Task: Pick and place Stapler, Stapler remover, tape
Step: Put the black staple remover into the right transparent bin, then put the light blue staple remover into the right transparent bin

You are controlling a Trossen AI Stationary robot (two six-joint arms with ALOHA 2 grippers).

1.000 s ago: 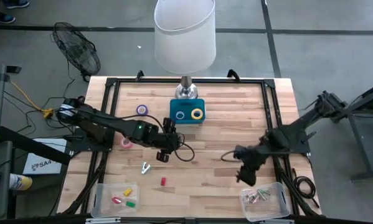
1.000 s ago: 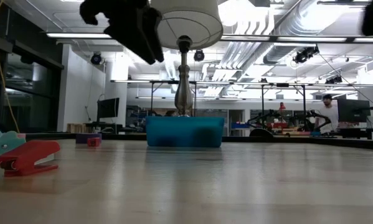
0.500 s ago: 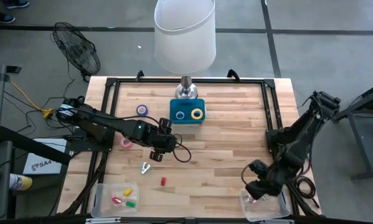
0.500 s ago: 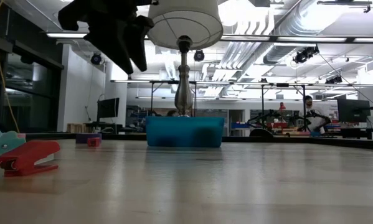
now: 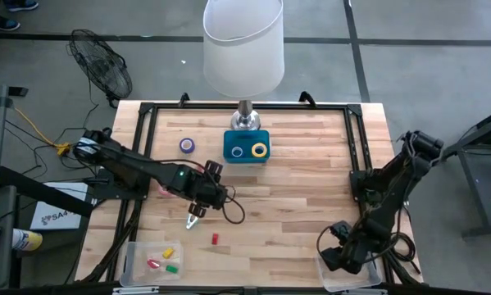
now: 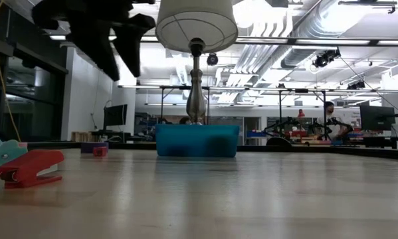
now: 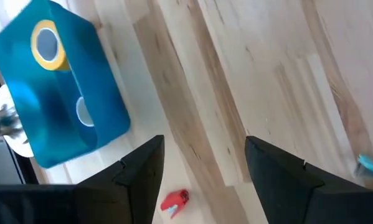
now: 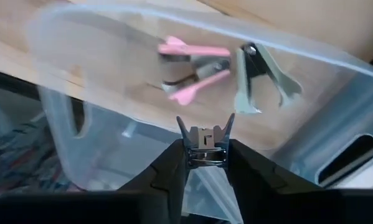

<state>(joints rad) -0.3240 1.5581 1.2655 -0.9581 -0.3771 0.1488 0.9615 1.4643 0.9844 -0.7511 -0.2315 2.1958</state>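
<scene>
My right gripper [image 5: 330, 252] hangs over the clear bin [image 5: 368, 274] at the table's near right corner, shut on a metal staple remover [image 8: 205, 151]. Two staple removers, one pink [image 8: 192, 68] and one grey [image 8: 264, 78], lie in that bin. My left gripper [image 5: 198, 205] is open and raised [image 6: 112, 56], just far of a staple remover [image 5: 193, 220] lying on the table. A red stapler [image 5: 214, 238] lies nearer. Purple tape [image 5: 187, 145] and pink tape [image 5: 166, 188] rest flat on the table. Yellow tape [image 5: 260, 150] and blue tape [image 5: 238, 152] sit in the blue box [image 5: 246, 157]. My right gripper pinches the staple remover between its two fingers, on the body just behind the metal claws [image 8: 205, 134], which stick out past the fingertips. The fingers point down from above. The remover is lifted clear above the open bin.
A lamp [image 5: 243, 49] stands at the table's far edge, behind the blue box. A clear bin [image 5: 151, 260] at the near left corner holds small red, yellow and green pieces. Bare wood lies between the two arms. Black frame rails run along both sides of the table.
My right gripper has travelled from the table's right middle toward the near edge and now stands over the near right bin. My left gripper has moved left and toward the near edge, nearing the staple remover on the table.
</scene>
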